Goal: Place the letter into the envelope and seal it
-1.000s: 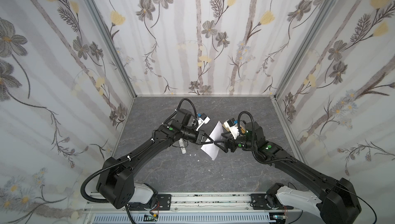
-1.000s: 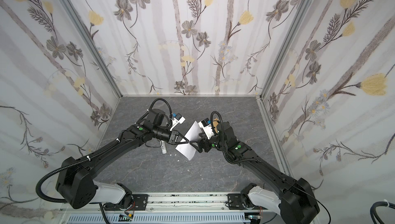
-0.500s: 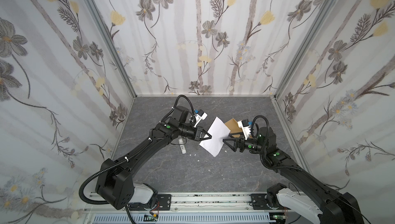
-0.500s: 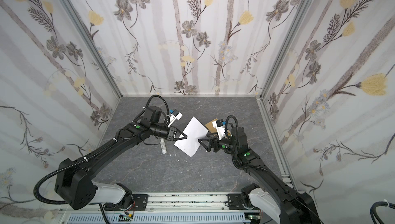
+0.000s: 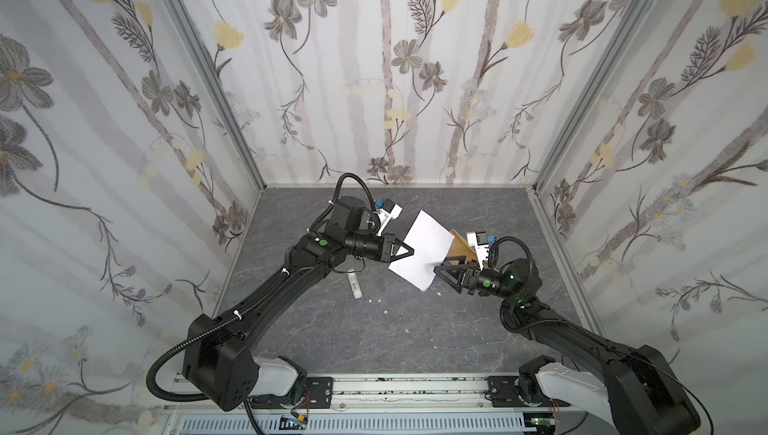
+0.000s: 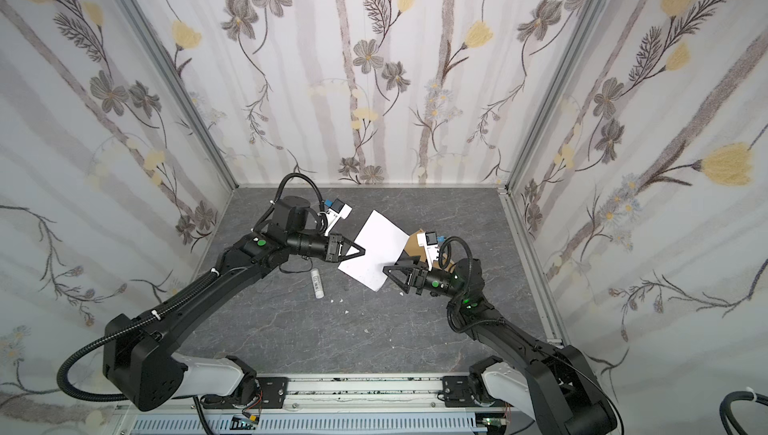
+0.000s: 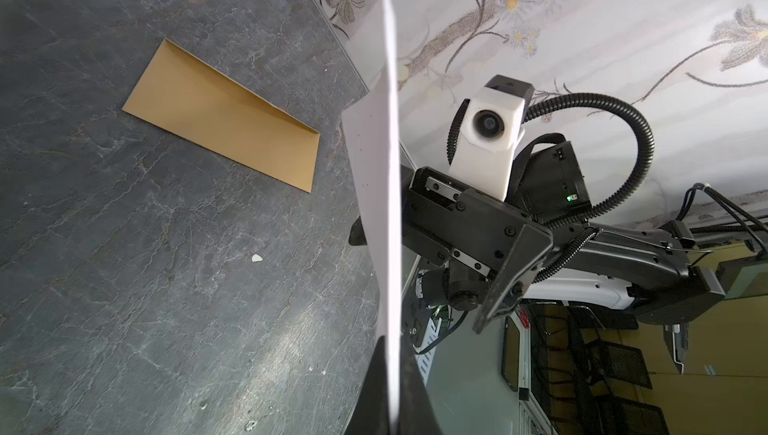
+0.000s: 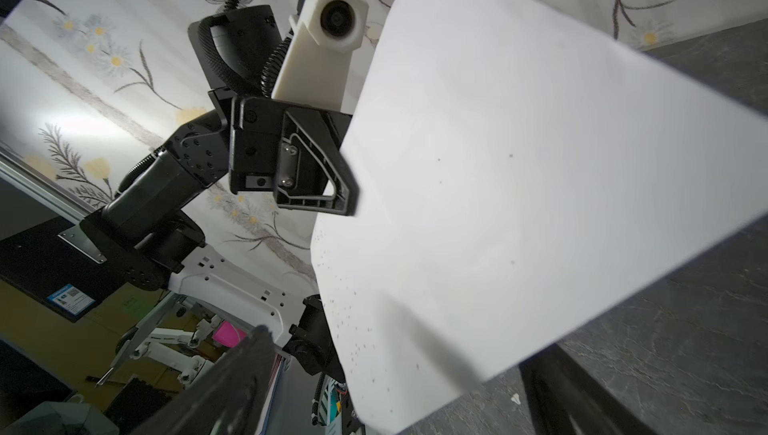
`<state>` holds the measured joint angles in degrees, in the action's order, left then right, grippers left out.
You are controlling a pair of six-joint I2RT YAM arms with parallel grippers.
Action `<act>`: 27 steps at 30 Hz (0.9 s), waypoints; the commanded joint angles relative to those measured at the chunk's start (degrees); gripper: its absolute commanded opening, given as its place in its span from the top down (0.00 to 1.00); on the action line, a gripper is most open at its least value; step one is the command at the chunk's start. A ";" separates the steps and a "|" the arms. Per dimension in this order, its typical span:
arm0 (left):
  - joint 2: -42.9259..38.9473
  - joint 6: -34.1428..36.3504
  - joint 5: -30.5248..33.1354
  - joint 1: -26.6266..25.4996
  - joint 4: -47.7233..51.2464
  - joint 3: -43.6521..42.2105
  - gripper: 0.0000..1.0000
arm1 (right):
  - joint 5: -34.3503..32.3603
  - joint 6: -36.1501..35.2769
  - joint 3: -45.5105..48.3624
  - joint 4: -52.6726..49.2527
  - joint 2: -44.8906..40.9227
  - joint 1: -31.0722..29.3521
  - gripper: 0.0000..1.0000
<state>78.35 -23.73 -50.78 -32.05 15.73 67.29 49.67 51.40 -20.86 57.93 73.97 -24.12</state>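
In both top views the left end effector (image 5: pixel 409 251) is clamped on the left edge of the letter (image 5: pixel 424 246) and holds it in the air at mid-frame, white side up. The right end effector (image 5: pixel 436 269) has drawn back to the right since a second ago. It stands wide open, astride the letter's lower corner. The envelope (image 5: pixel 460 244) lies on the table (image 5: pixel 374 337) just right of the letter, now more exposed.
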 commanded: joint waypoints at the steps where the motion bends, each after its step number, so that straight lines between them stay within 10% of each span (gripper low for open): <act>1: -0.69 -2.82 0.60 -0.37 -5.07 0.48 1.00 | 1.83 7.31 -0.43 14.00 2.78 -0.20 0.09; 12: -2.68 -5.98 2.13 -0.47 -8.96 -0.92 1.00 | 1.80 25.65 -0.01 46.49 19.52 0.21 0.18; 27: -1.90 -7.30 5.04 -2.80 -10.34 -2.51 1.00 | 0.78 26.81 -1.88 47.67 21.65 -0.47 0.35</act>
<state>76.07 -30.41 -47.03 -34.24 8.36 64.86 50.65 76.58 -21.78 91.24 95.46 -24.16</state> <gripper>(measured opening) 0.061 0.680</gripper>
